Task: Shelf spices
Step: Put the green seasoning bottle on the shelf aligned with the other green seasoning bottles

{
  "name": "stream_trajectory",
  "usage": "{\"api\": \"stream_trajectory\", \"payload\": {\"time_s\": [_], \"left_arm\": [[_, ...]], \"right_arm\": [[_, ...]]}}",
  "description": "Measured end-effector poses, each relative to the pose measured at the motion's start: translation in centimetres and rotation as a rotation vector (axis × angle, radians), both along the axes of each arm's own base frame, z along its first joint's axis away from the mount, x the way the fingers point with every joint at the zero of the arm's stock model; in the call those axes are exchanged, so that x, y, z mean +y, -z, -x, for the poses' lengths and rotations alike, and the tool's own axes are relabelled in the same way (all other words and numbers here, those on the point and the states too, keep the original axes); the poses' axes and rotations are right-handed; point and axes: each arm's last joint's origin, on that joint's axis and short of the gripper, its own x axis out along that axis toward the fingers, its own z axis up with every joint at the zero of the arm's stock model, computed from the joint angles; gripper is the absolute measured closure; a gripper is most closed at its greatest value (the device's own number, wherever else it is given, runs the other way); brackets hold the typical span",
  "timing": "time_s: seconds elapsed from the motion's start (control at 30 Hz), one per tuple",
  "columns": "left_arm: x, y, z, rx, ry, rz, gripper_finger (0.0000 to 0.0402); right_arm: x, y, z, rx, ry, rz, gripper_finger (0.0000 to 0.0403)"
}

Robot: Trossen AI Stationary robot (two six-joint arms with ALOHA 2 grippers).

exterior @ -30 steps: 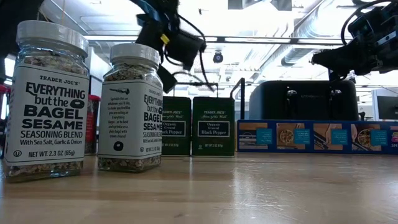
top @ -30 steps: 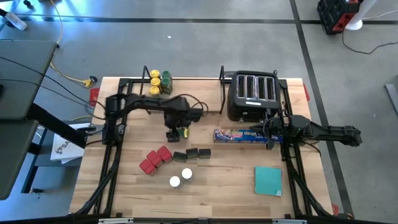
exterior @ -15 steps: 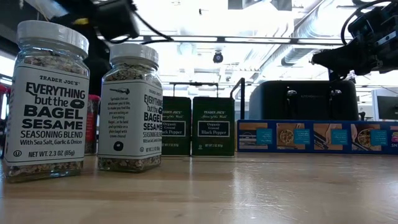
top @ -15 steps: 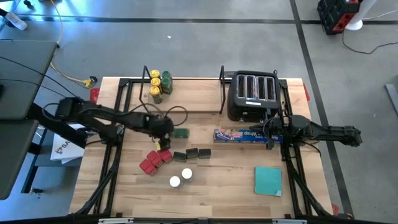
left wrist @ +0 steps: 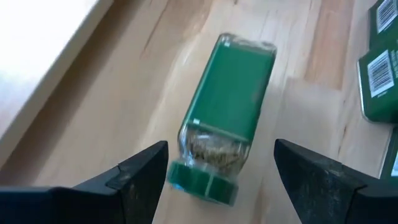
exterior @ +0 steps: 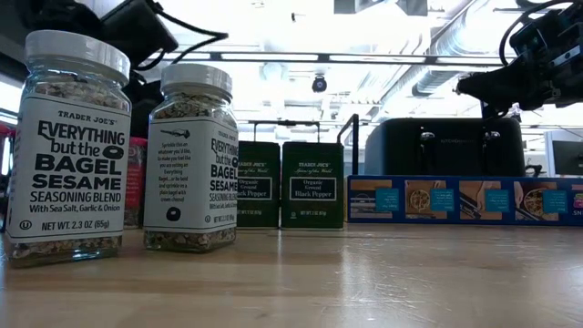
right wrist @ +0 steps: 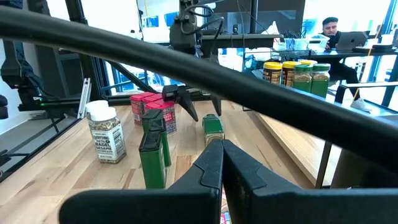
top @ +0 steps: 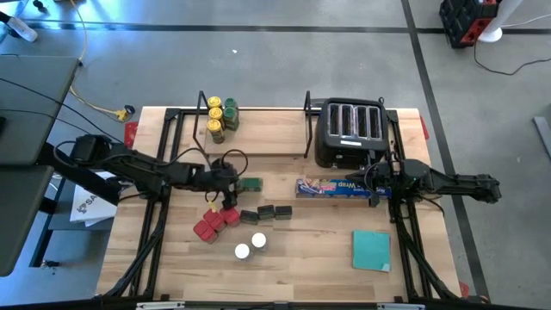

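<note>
Nearest the front edge: two white-capped jars [top: 250, 246], upright, side by side, untouched. To their right, well apart, a flat teal square [top: 371, 250], not part of the job.

Next row back: cluster of red tins [top: 214, 221] on the left, approx four, packed touching. Just right of them a row of dark green pepper tins [top: 266, 212], three by the look of it in the high view.

Mid-table: one green-lidded jar [left wrist: 224, 118] lies on its side on the wood, clear of the tins. Left gripper [left wrist: 221, 171] sits right at its lid end, fingers spread wide w/ the lid between the tips but not clamped; nothing held. In the high view the gripper is just left of that jar, above the red tins. My read: it's lining up to pick the jar, or the jar fell; can't tell which.

Same depth, right side: blue wrap box [top: 334, 187], and right gripper [right wrist: 222, 163] parked beside its right end, fingers shut on nothing, waiting.

Far: the shelf [top: 255, 138] w/ a small group of yellow- and green-lidded jars [top: 218, 116] standing at its far left corner, approx five. Black toaster [top: 352, 131] to its right.

Progress est.: under half. Shelved so far: only that far-left group. Left to go: lying green jar, pepper tins, red tins, both white-capped jars. Most of the shelf floor is bare.
</note>
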Motion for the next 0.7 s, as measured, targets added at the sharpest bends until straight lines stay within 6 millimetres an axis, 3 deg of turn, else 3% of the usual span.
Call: {"api": "stream_trajectory", "payload": {"time_s": [0.27, 0.53, 0.7], "left_arm": [[0.0, -0.2, -0.1, -0.013, 0.045, -0.048, 0.0112], [0.1, -3.3, -0.6, 0.016, 0.112, -0.117, 0.0112], [0.5, -2.8, 0.2, 0.136, 0.208, -0.083, 0.0112]], "right_arm": [[0.0, 0.0, 0.0, 0.000, 0.000, 0.000, 0.0403], [0.0, 0.0, 0.0, 0.000, 0.000, 0.000, 0.0403], [0.0, 0.0, 0.0, 0.000, 0.000, 0.000, 0.0403]]}}
